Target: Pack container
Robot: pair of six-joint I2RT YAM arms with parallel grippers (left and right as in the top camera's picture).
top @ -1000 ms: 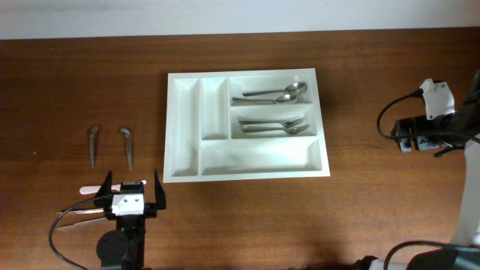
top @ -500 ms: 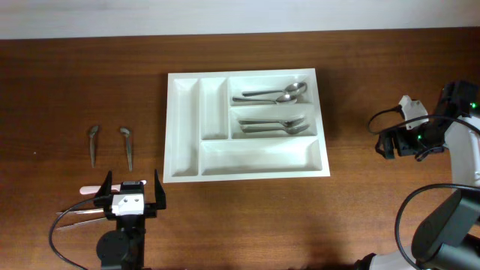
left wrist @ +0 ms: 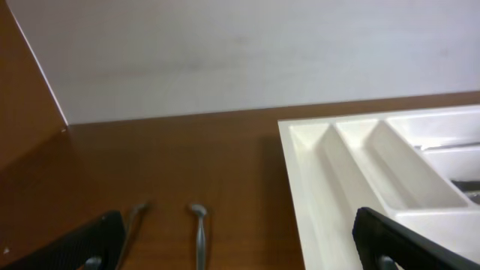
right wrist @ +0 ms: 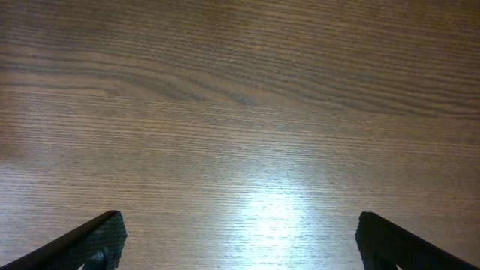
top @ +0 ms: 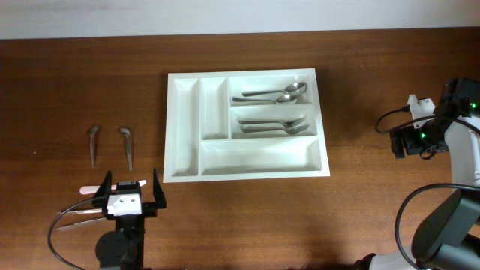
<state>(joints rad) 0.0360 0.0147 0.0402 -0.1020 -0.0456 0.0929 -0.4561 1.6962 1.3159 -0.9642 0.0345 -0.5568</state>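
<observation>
The container [top: 259, 156], a white cutlery tray, lies in the middle of the table. Spoons [top: 271, 94] fill its upper right compartment, and forks lie in the one below. Two small metal utensils [top: 93, 144] [top: 127, 147] lie on the wood to its left. My left gripper [top: 132, 187] stands open just in front of them, holding nothing. In the left wrist view the utensils [left wrist: 198, 232] [left wrist: 133, 216] and the container's rim [left wrist: 315, 187] show between its fingers [left wrist: 82, 244]. My right gripper [top: 409, 140] is far right, open over bare wood [right wrist: 240, 112].
A pink-and-white stick [top: 91, 190] and thin metal pieces [top: 75, 217] lie beside my left arm's base near the front edge. A white wall [left wrist: 247, 52] backs the table. Cables loop round the right arm [top: 457, 161].
The right arm has swung and its wrist has dropped a little toward the front. The left arm, container and utensils have not moved.
</observation>
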